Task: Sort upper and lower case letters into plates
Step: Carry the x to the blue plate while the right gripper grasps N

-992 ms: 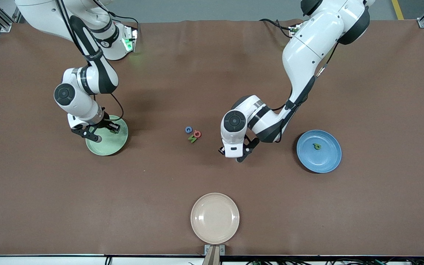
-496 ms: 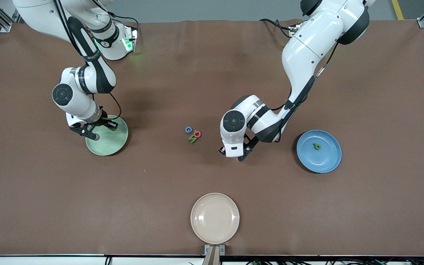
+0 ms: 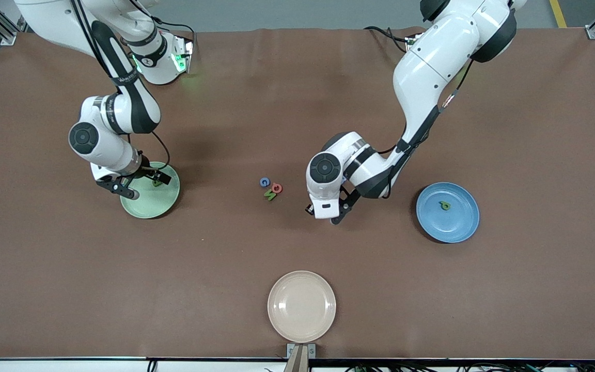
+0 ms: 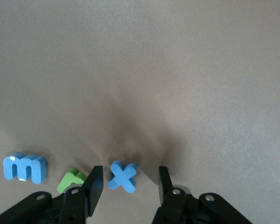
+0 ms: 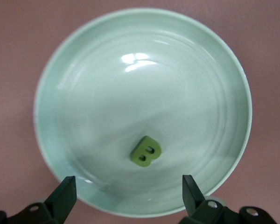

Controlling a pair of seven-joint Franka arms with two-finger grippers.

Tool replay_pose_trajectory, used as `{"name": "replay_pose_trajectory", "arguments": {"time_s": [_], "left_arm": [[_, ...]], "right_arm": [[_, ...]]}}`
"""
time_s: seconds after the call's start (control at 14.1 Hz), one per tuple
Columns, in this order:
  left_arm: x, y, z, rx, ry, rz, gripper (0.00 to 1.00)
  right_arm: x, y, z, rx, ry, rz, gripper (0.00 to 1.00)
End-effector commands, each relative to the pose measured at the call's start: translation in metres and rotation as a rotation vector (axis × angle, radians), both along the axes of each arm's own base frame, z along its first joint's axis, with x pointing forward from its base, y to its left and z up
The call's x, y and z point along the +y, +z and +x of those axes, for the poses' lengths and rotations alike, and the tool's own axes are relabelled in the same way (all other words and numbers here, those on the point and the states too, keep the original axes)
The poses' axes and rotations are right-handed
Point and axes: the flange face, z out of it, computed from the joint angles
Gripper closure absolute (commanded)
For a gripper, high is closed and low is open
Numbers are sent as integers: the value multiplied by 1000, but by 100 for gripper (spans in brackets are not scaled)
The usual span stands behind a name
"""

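Note:
My right gripper (image 3: 146, 186) is open and empty above the mint green plate (image 3: 159, 204). In the right wrist view its open fingers frame the plate (image 5: 130, 84), where a green B (image 5: 146, 151) lies flat. My left gripper (image 3: 334, 216) hangs low over the table between the middle letters and the sky blue plate (image 3: 456, 227). In the left wrist view it (image 4: 128, 187) is open around a blue x (image 4: 123, 176), not touching it. A green r (image 4: 71, 179) and a blue m (image 4: 24, 168) lie beside it. A blue G (image 3: 264, 182), a red letter (image 3: 277, 188) and a green M (image 3: 270, 195) lie mid-table. A green letter (image 3: 445, 205) lies in the blue plate.
A cream-beige plate (image 3: 301, 306) sits near the table's front edge, nearest the front camera. In the front view the left arm's wrist hides the x, r and m. Brown table surface lies bare around the plates.
The right gripper has drawn back a little toward the right arm's end, and the green B now shows lying in the mint plate. The left hand has shifted slightly toward the middle letters.

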Motion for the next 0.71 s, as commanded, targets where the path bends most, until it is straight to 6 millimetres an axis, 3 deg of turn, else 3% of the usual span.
{"name": "replay_pose_trajectory", "arguments": {"time_s": [0.0, 0.14, 0.43, 0.64], "left_arm": [[-3, -1, -1, 9, 25, 7, 47], [-3, -2, -2, 11, 24, 9, 49], [-1, -4, -2, 14, 29, 13, 58], [-1, -3, -3, 10, 24, 14, 81]], "right_arm": [[38, 33, 14, -28, -77, -1, 0], [88, 44, 24, -65, -142, 0, 0], [175, 27, 40, -90, -237, 0, 0], [227, 0, 44, -138, -293, 18, 0]]}}
